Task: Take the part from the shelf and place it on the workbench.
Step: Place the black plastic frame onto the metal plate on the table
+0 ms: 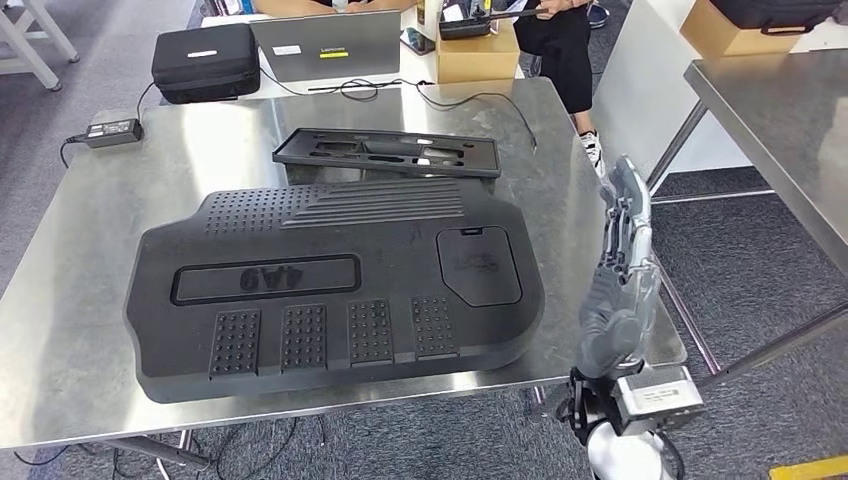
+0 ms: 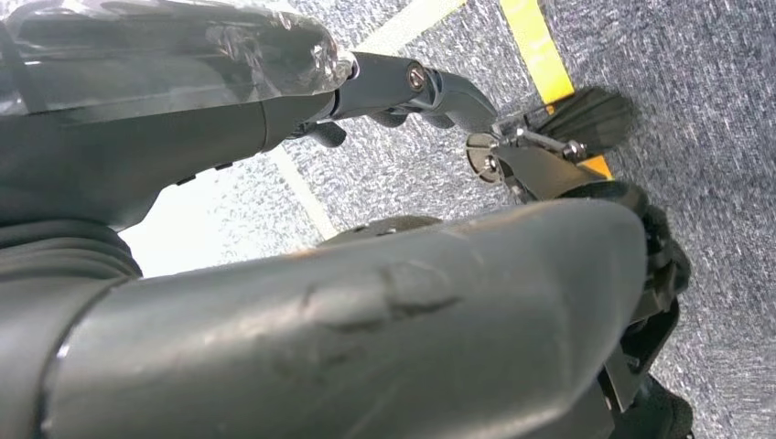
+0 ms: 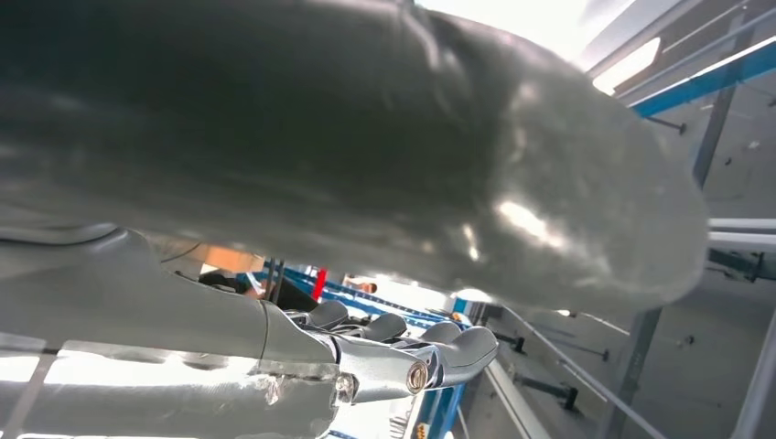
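The right hand (image 1: pixel 622 262) is raised just off the workbench's (image 1: pixel 90 290) right edge, fingers stretched out and holding nothing. The left hand (image 2: pixel 384 311) hangs over carpeted floor; whether it is open I cannot tell. The part (image 1: pixel 330 290), a large black moulded cover, lies flat on the workbench, long axis left to right, its embossed lettering upside down to the robot. A smaller black panel (image 1: pixel 388 152) lies behind it.

The big black cover (image 1: pixel 330 290) takes up most of the counter (image 1: pixel 90 250), with bare steel along its left and right edges. Behind it a flat black tray (image 1: pixel 385 153) blocks the middle; cables (image 1: pixel 470 100) trail beyond.
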`<state>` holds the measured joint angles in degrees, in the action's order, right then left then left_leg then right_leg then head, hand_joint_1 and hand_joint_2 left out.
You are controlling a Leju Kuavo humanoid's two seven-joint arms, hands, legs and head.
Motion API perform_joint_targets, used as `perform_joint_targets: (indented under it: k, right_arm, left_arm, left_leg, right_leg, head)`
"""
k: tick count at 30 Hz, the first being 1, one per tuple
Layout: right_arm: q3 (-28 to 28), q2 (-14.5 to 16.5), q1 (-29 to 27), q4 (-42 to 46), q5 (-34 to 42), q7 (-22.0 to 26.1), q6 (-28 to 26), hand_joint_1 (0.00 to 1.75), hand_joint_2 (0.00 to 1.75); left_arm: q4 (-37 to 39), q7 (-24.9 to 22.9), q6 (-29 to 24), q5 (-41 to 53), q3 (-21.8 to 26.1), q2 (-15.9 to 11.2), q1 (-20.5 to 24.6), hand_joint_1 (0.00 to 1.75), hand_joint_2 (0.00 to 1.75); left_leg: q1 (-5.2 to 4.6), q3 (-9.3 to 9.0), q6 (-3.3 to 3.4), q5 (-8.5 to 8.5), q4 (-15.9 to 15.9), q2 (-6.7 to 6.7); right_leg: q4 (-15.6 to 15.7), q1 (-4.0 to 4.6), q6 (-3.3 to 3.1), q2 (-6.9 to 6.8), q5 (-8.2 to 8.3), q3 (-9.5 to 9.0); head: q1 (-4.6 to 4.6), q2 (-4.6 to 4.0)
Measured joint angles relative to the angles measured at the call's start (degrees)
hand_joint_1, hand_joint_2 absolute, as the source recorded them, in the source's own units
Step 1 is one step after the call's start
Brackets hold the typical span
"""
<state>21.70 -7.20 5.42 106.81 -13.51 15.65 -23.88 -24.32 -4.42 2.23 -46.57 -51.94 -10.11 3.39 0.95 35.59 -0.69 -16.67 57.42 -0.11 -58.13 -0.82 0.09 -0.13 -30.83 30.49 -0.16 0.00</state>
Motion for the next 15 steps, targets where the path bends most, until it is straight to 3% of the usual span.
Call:
perform_joint_targets:
  k: [2, 4, 5, 6, 7, 9, 10, 12, 14, 15]
  right_arm:
    - [-0.33, -0.11, -0.58, 0.78, 0.23, 0.05, -0.1, 0.0, 0.0]
    - [-0.57, -0.21, -1.14, 1.2, 0.32, 0.07, -0.16, 0.0, 0.0]
    - [-0.69, -0.26, -1.47, 1.37, 0.33, 0.07, -0.16, 0.0, 0.0]
    - [-0.82, -0.32, -1.74, 1.54, 0.33, 0.07, -0.16, 0.0, 0.0]
    - [-0.97, -0.35, -1.9, 1.72, 0.33, 0.07, -0.15, 0.0, 0.0]
    - [-1.2, -0.45, -1.95, 2.12, 0.33, 0.06, -0.16, 0.0, 0.0]
    - [-1.27, -0.49, -2.04, 2.36, 0.33, 0.04, -0.21, 0.0, 0.0]
    - [-1.34, -0.54, -2.25, 2.78, 0.37, 0.0, -0.34, 0.0, 0.0]
    - [-1.41, -0.58, -2.55, 3.17, 0.45, -0.03, -0.45, 0.0, 0.0]
    - [-1.44, -0.6, -2.71, 3.36, 0.52, -0.05, -0.48, 0.0, 0.0]
  left_arm:
    - [0.02, -0.04, 0.0, 0.04, 0.01, 0.01, 0.09, 0.0, 0.0]
    - [0.03, -0.05, 0.0, 0.07, 0.02, 0.01, 0.2, 0.0, 0.0]
    - [0.03, -0.05, 0.0, 0.07, 0.02, 0.01, 0.23, 0.0, 0.0]
    - [0.04, -0.06, 0.0, 0.09, 0.03, 0.02, 0.25, 0.0, 0.0]
    - [0.04, -0.07, 0.0, 0.1, 0.03, 0.03, 0.26, 0.0, 0.0]
    - [0.05, -0.1, 0.0, 0.25, 0.03, 0.01, 0.3, 0.0, 0.0]
    - [0.06, -0.14, 0.0, 0.33, 0.04, -0.03, 0.32, 0.0, 0.0]
    - [0.08, -0.22, 0.0, 0.49, 0.04, -0.11, 0.33, 0.0, 0.0]
    - [0.09, -0.31, 0.0, 0.58, 0.03, -0.1, 0.24, 0.0, 0.0]
    - [0.1, -0.37, 0.0, 0.61, 0.03, -0.1, 0.18, 0.0, 0.0]
  left_leg:
    - [0.33, -0.53, 0.31, 0.8, -1.29, 0.14]
    - [0.35, -0.35, 0.32, 1.06, -1.5, 0.23]
    - [0.4, -0.17, 0.2, 1.14, -1.45, 0.26]
    - [0.5, 0.03, 0.03, 1.23, -1.33, 0.27]
    - [0.68, 0.28, -0.23, 1.34, -1.13, 0.27]
    - [1.05, 0.9, -1.0, 1.47, -0.47, 0.23]
    - [1.12, 1.15, -1.51, 1.54, -0.13, 0.18]
    - [0.96, 1.49, -2.51, 1.88, 0.33, 0.02]
    - [1.03, 1.71, -3.44, 2.2, 0.48, -0.1]
    - [1.18, 2.1, -3.77, 1.46, 1.12, -0.09]
  right_leg:
    - [-4.4, -0.04, 0.17, 0.07, -3.25, 1.73]
    - [-11.4, -0.24, 0.52, 0.09, -6.89, 4.82]
    - [-13.66, -0.42, 0.76, 0.08, -7.48, 5.73]
    - [-14.0, -0.64, 1.02, 0.07, -6.95, 5.73]
    - [-12.04, -0.9, 1.29, 0.05, -5.41, 4.61]
    - [-4.57, -1.29, 1.76, 0.12, -2.07, 0.62]
    - [-1.94, -1.3, 1.63, 0.34, -0.85, -0.69]
    - [-0.5, -1.13, 0.71, 0.77, -0.47, -1.04]
    - [-0.66, -1.06, -0.57, 0.86, -0.05, -0.28]
    - [-0.74, -1.01, -1.15, 0.81, 0.39, 0.18]
  head:
    - [0.35, 0.0]
    - [0.73, 0.0]
    - [0.83, 0.0]
    - [0.91, 0.0]
    - [1.0, 0.0]
    - [1.44, 0.0]
    - [1.78, 0.0]
    - [2.08, 0.0]
    - [1.69, 0.0]
    - [1.42, 0.0]
